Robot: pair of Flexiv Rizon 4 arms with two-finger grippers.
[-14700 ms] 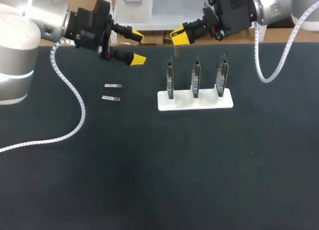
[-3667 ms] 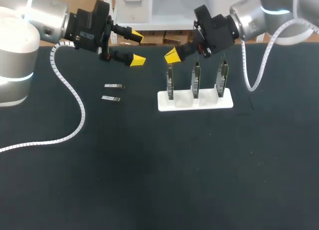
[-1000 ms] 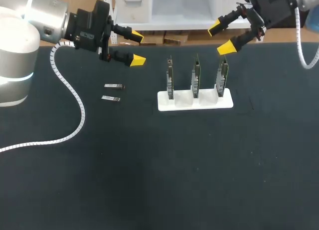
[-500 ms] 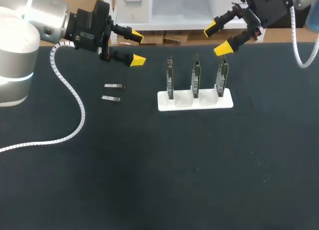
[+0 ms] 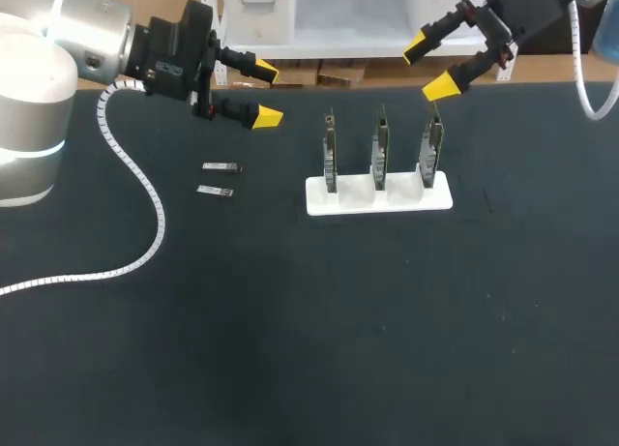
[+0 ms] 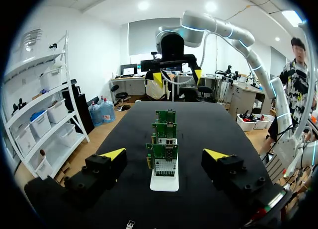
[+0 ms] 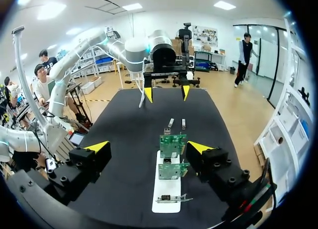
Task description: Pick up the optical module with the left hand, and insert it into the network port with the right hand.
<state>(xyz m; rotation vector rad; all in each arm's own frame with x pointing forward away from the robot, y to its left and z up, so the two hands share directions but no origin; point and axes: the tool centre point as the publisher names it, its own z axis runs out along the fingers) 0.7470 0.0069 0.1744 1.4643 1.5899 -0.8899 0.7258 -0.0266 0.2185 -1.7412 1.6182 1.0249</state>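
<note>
A white plastic rack (image 5: 379, 194) with three upright green circuit boards (image 5: 381, 151) stands mid-table on the black table (image 5: 290, 320). Two small silver optical modules (image 5: 221, 166) lie flat, side by side, well to the rack's left. The left gripper (image 5: 267, 96) hangs in the air just beyond them, fingers wide apart and empty. The right gripper (image 5: 427, 68) hangs above and behind the rightmost board, likewise spread wide and empty.

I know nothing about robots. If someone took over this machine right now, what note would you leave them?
Left gripper: open, empty, hovering beyond the modules.
Right gripper: open, empty, raised over the rightmost board.
Two optical modules lie on the table, left of the white stand with three boards.
Done: neither module picked up yet.
Left: left gripper grabs one, right gripper inserts it in a port.
</note>
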